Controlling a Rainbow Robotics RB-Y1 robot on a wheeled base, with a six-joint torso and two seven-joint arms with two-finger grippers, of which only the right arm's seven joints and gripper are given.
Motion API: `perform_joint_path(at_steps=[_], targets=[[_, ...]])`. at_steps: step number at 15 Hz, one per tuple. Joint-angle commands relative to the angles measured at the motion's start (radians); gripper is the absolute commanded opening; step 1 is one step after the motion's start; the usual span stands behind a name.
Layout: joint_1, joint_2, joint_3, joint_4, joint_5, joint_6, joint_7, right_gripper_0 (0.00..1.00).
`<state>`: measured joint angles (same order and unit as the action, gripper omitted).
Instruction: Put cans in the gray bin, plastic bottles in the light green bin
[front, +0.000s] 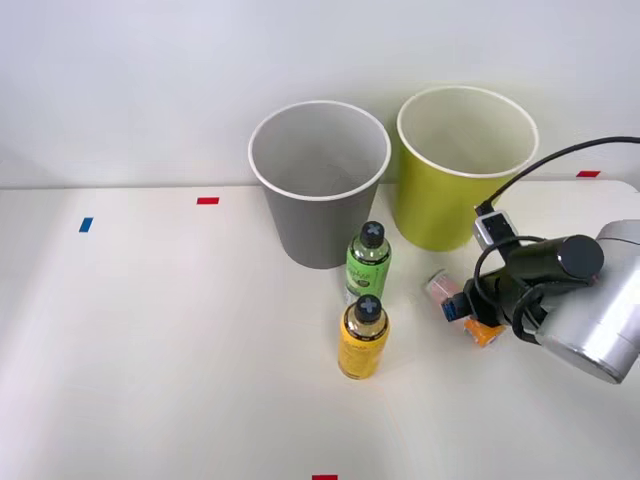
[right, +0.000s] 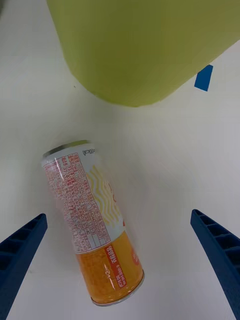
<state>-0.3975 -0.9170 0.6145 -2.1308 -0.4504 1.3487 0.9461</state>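
The right gripper (right: 120, 260) hung low over the table (front: 150, 350) in front of the light green bin (front: 440, 200), its two blue ribbed fingers (right: 22, 250) spread wide apart and holding nothing. Between them, in the wrist view, lay the can (right: 92, 227) on its side on the white tabletop, touching neither finger, its pale pink printed body running into an orange band at the end nearer the gripper and its silver rim at the other end pointing toward the yellow-green bucket. In the front view the same can (front: 440, 288) showed partly behind the arm's black wrist and cables, resting on the table just in front of the light green bin and apart from it. The gray bin (front: 320, 200) stood upright just to the left of the green one, the two close together near the back of the table. Just in front of the gray bin stood the clear bottle with a green label (front: 368, 262), black cap up, and just in front of that the squatter yellow-orange bottle (front: 364, 340), also upright, both a little to the left of the can. A blue tape mark (right: 203, 77) lay on the table beside the green bin's base.
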Motion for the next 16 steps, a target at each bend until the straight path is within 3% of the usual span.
perform_joint_path(at_steps=[1, 13, 16], targets=[[-0.038, 0.0, 0.039, 0.023, -0.033, 0.0, 0.023, 1.0], [-0.104, 0.125, 0.063, 0.196, -0.034, -0.059, 0.109, 1.0], [-0.13, 0.164, 0.063, 0.278, -0.03, -0.06, 0.215, 1.0]])
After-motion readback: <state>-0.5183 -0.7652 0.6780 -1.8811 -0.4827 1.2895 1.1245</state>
